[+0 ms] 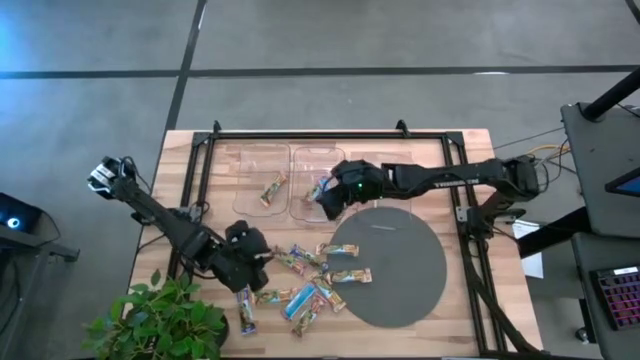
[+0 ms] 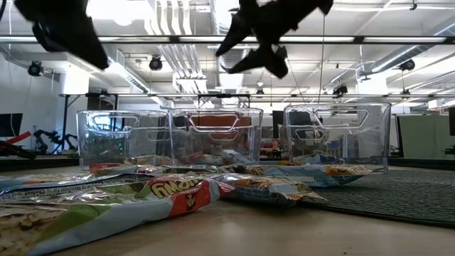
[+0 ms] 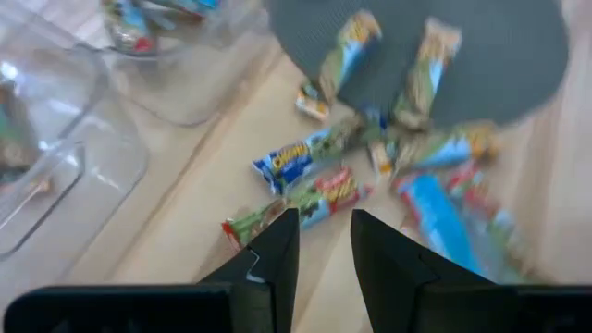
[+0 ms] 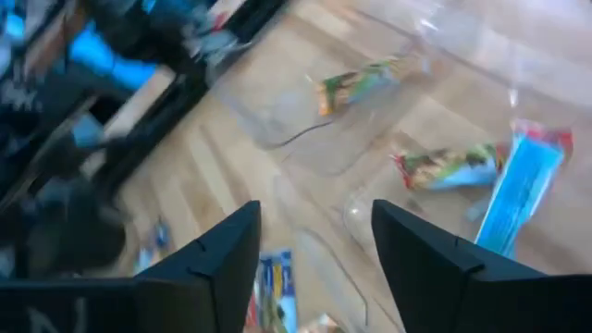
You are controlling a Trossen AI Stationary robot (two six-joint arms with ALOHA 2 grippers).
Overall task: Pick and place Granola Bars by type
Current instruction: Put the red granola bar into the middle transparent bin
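Several granola bars lie loose on the wood and on the edge of the dark round mat; they also show in the left wrist view. One green bar lies in the left clear bin. A green-red bar and a blue bar lie in the middle bin. My left gripper hovers open just left of the pile, with nothing between its fingers. My right gripper hangs open and empty above the middle bin.
Clear bins stand in a row along the table's far side. A dark round mat covers the right half of the table. A potted plant sits at the near left corner. A black frame rail edges the far side.
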